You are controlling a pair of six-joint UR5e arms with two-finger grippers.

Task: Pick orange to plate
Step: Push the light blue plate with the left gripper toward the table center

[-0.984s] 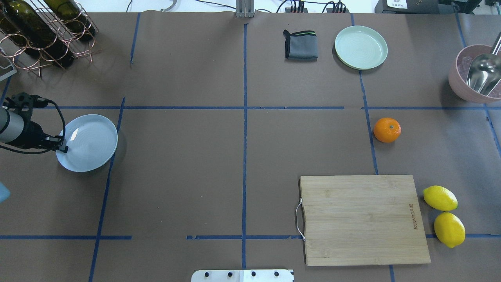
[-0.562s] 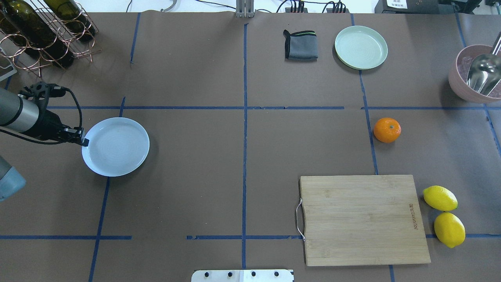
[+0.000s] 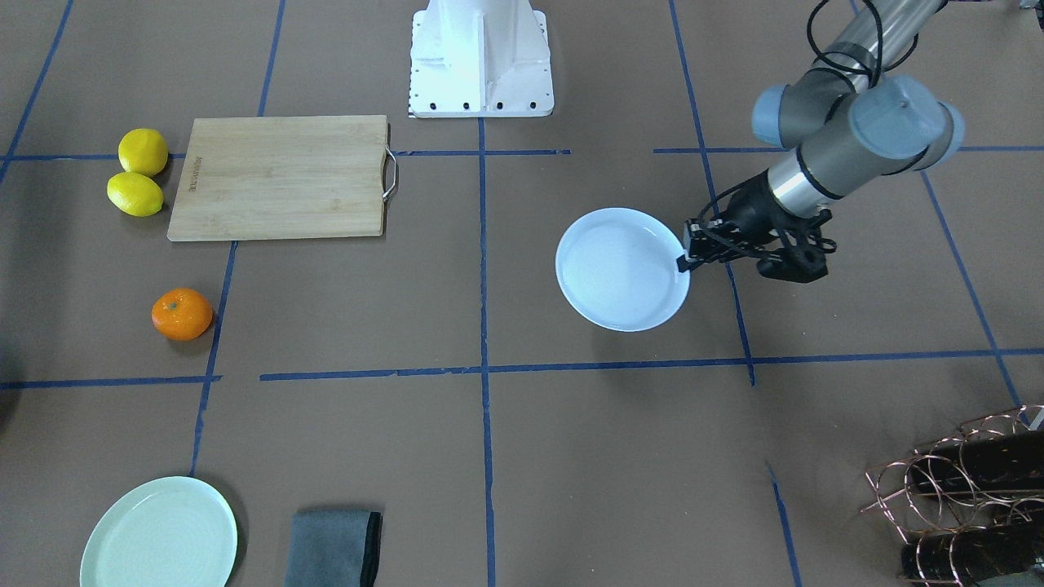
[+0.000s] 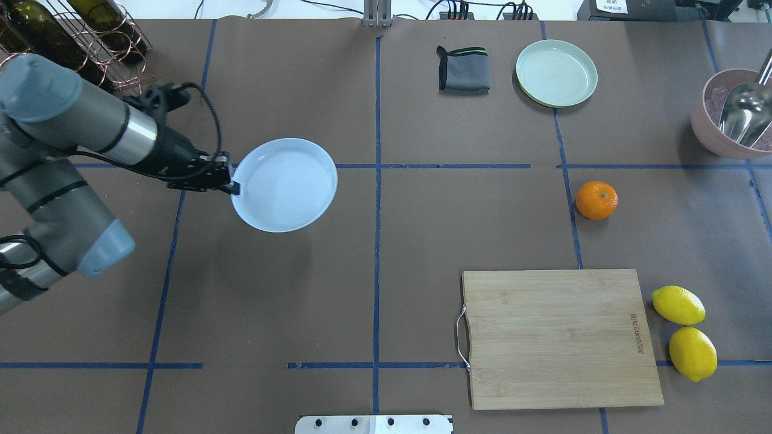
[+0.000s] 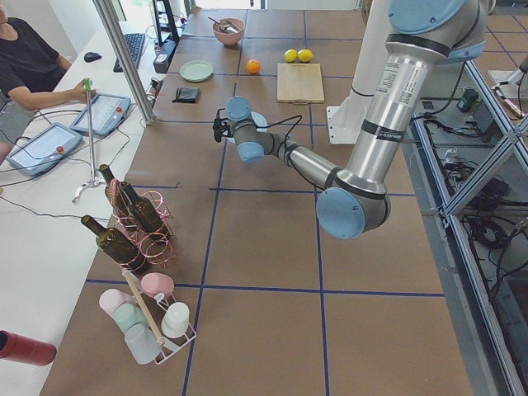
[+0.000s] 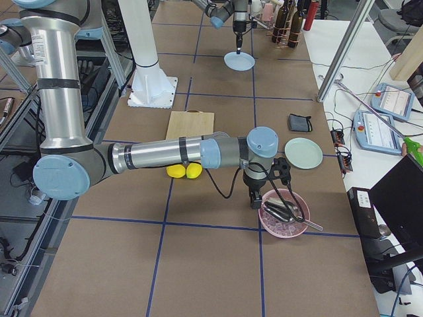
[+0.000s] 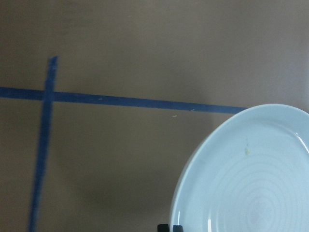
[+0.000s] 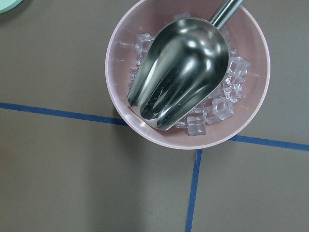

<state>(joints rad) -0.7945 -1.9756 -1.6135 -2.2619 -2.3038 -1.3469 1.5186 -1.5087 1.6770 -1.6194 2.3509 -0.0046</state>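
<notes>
The orange (image 4: 596, 200) sits alone on the brown table to the right, also visible in the front view (image 3: 182, 314). The pale bluish-white plate (image 4: 283, 184) hangs just above the table left of centre, casting a shadow. My left gripper (image 4: 232, 187) is shut on its left rim, as the front view confirms with the plate (image 3: 624, 269) and gripper (image 3: 683, 261). The left wrist view shows the plate's ringed surface (image 7: 251, 179). My right gripper (image 6: 254, 198) hovers by the pink bowl at the far right; I cannot tell whether it is open or shut.
A mint-green plate (image 4: 556, 73) and a folded grey cloth (image 4: 463, 69) lie at the back. A bamboo cutting board (image 4: 561, 337) and two lemons (image 4: 678, 305) sit front right. The pink bowl (image 8: 120, 111) holds ice and a metal scoop. A wine rack (image 4: 72, 42) stands back left.
My left arm has carried the plate to the right and a little toward the back, from the left edge to near the centre line. The orange has stayed put.
</notes>
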